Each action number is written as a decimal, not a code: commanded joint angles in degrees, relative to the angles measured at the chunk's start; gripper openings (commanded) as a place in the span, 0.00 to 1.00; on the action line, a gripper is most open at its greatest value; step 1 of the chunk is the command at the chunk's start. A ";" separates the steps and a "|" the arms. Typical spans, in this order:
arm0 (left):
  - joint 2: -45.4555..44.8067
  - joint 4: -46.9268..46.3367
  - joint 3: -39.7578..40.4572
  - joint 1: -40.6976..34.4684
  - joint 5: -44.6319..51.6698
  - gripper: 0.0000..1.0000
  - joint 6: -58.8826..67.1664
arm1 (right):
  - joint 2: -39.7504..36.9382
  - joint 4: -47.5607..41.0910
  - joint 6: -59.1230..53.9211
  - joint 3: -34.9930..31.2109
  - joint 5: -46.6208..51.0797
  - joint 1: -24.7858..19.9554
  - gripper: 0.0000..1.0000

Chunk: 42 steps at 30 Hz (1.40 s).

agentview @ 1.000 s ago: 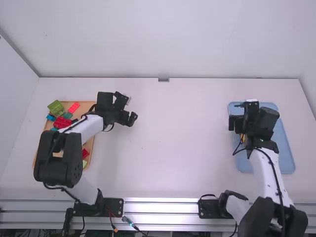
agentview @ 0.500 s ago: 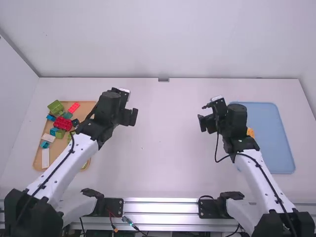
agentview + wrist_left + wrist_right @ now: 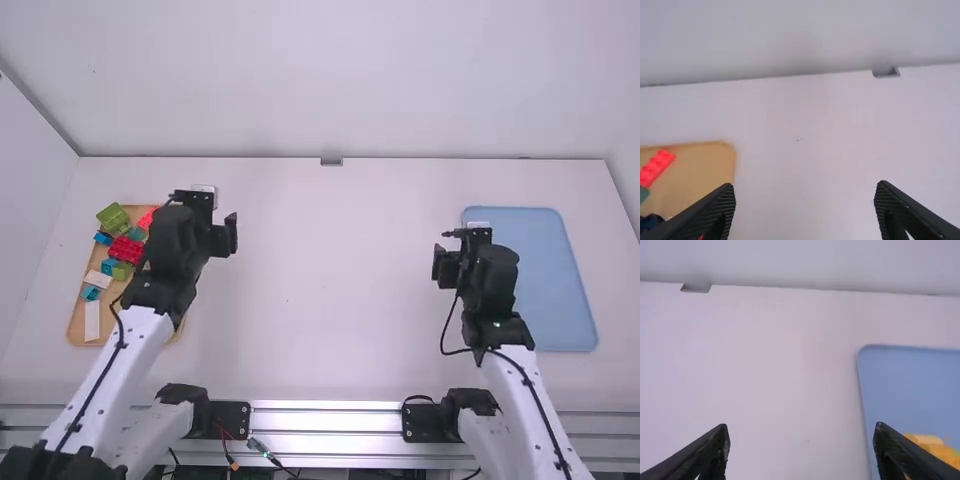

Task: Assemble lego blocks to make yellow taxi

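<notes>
White tabletop before a pale wall: 2 open grippers and yellow-orange blocks in the blue tray

White surface spreads out around the blue tray [image 3: 545,270], which lies flat on the table at the right. Farther back and to the left of the blue tray, a small grey bracket [image 3: 331,161] sits at the table's far edge. Nearer the camera than the blue tray, a metal rail [image 3: 325,407] runs along the table's front.

Inside the blue tray, near its left side, are the yellow-orange blocks [image 3: 940,452], with a bit of green at their edge. Whether they are joined I cannot tell, as a finger covers part of them.

Just left of the blue tray's left edge in the high view is the right gripper [image 3: 447,266]. Its 2 fingers stand wide apart and grip nothing.

Well to the left of the blue tray lies the tan tray [image 3: 77,328]. It holds a green block [image 3: 114,216], a big red block [image 3: 126,250], a flat red block [image 3: 656,167], a long white block [image 3: 92,321] and several small blocks in blue, teal and green.

Also well left of the blue tray, beside the tan tray's right edge in the high view, is the left gripper [image 3: 222,238], spread wide and empty.
</notes>
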 commanded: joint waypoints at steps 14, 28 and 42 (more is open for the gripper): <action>-20.59 3.92 -19.87 2.44 1.54 0.40 -0.38 | -20.41 0.10 3.05 -20.19 1.06 0.12 0.39; -36.95 3.92 -36.23 2.44 1.54 0.11 -0.38 | -35.88 0.10 3.05 -26.35 1.06 0.12 0.12; -48.91 3.92 -41.34 2.44 1.54 0.00 -0.38 | -46.58 0.10 3.05 -26.35 1.06 0.12 0.00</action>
